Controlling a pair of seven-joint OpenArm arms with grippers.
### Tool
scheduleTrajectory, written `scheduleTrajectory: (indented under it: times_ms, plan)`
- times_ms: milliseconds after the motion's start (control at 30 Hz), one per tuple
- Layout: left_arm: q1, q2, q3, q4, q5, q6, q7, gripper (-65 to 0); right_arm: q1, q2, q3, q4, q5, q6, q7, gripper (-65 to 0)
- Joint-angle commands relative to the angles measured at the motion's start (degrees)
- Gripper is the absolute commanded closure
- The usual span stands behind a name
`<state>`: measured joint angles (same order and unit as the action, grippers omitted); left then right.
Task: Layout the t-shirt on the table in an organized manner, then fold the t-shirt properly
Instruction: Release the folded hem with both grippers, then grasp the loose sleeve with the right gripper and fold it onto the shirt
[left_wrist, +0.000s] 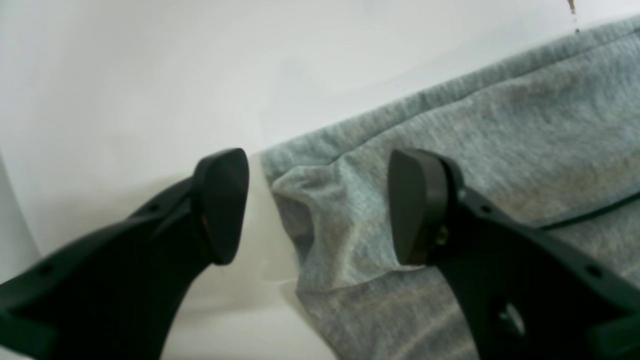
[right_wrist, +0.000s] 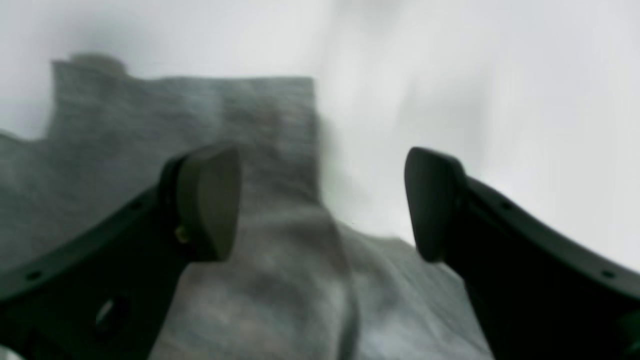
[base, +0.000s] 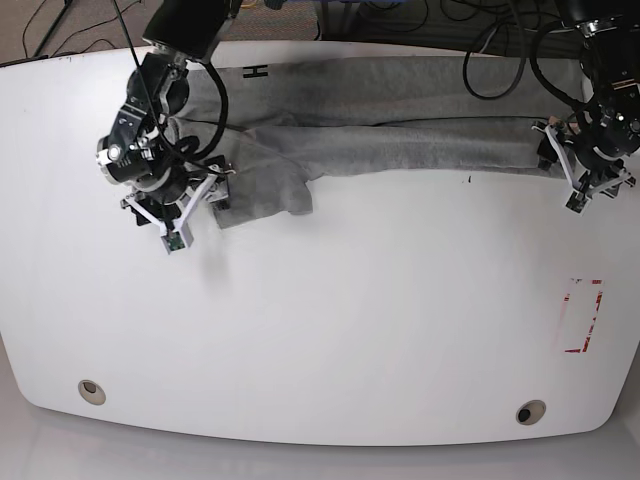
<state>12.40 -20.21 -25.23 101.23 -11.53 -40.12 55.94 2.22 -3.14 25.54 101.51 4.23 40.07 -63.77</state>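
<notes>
Table: glossy white, fills the base frame.
T-shirt: grey, folded into a long band across the top of the frame.
My left gripper: fingers released, straddling a shirt corner.
My right gripper: fingers spread, over a sleeve, upper left.

The t-shirt, heather-grey, lies stretched in a long rumpled band across the far side of the table, folded over on itself along its length, with part of its black lettering showing near the far edge on the base view's left. At that left end a sleeve-like flap hangs toward the near side with a creased, rounded tip, while the other end finishes in a stitched hem with a small puckered fold at its corner. The table is a glossy white top with rounded corners, two small round holes near its near edge and a red-marked rectangle toward the right of the base view.
</notes>
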Motion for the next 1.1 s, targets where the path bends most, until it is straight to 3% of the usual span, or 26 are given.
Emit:
scheduleTrajectory:
  times_ms: [0,700,833,1067]
  plan:
    - [-0.4,-1.02,-0.48,1.23,-0.12,0.12,-0.69,-39.9,2.4,-0.34,0.09,-2.66,0.3,-0.07,0.87,-49.0]
    - [-0.49,-1.02,-0.57,1.23,-0.03,0.12,-0.69,-39.9,4.33,-0.6,0.09,-14.88,0.3,-0.07,6.76,-47.7]
    - [-0.49,-0.94,-0.57,1.14,-0.03,0.12,-0.69,-39.9,4.16,-1.04,-1.94,-14.88,0.3,-0.07,6.76,-37.7]
    - [-0.67,-0.85,-0.48,0.97,-0.03,0.12,-0.78,-39.9,3.19,-1.13,-5.54,-14.88,0.3,-0.07,6.93,-5.1]
